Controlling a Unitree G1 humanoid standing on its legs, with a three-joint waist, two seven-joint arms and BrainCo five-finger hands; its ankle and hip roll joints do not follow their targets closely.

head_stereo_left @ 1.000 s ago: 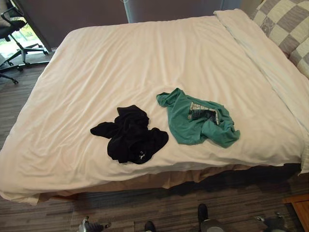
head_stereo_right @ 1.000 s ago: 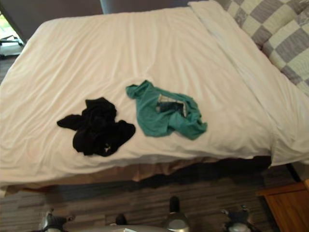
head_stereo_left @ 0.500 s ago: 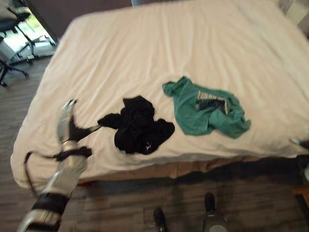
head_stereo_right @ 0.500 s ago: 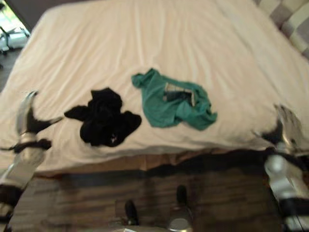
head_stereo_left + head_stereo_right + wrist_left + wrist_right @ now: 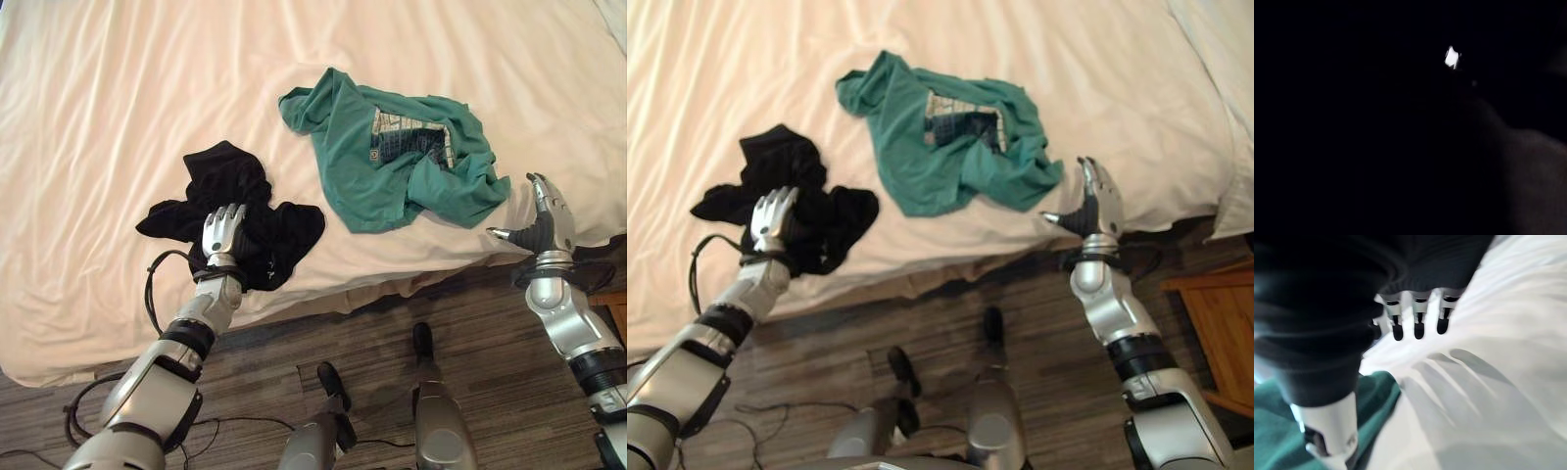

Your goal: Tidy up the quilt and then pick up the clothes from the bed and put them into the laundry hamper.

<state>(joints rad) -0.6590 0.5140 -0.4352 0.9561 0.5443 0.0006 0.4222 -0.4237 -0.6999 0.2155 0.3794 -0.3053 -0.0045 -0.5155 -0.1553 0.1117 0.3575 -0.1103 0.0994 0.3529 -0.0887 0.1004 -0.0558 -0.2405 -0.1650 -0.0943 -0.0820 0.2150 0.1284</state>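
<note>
Clothes lie in two crumpled heaps on the cream-white quilt (image 5: 118, 108) that covers the bed: a black garment of soft, matte cloth (image 5: 240, 211), bunched into dark folds with a loose end trailing off at 9 o'clock, and a teal green shirt of thin knit cloth (image 5: 392, 157), spread wider, its printed picture turned up to show a pale checked pattern. The green shirt sits at 2 o'clock from the black garment, the two near each other but apart, with a strip of quilt between them. Both rest close to the near edge of the bed, where the quilt drops toward the dark wood-plank floor (image 5: 372, 333). The left hand (image 5: 223, 235) lies on the near part of the black garment, its silver fingers (image 5: 227, 213) straight and side by side, flat on the cloth, not curled round it; the left wrist view is dark, so nothing more of that contact can be read. The right hand (image 5: 1092, 206) hangs in the air at 4 o'clock from the green shirt, just beside its near hem and not touching it, the fingers (image 5: 1418, 323) straight and the thumb held apart, holding nothing. The quilt is smooth in large part, with long shallow creases running across it. At 3 o'clock of the right arm stands the corner of an orange-brown wooden cabinet (image 5: 1220, 323).
</note>
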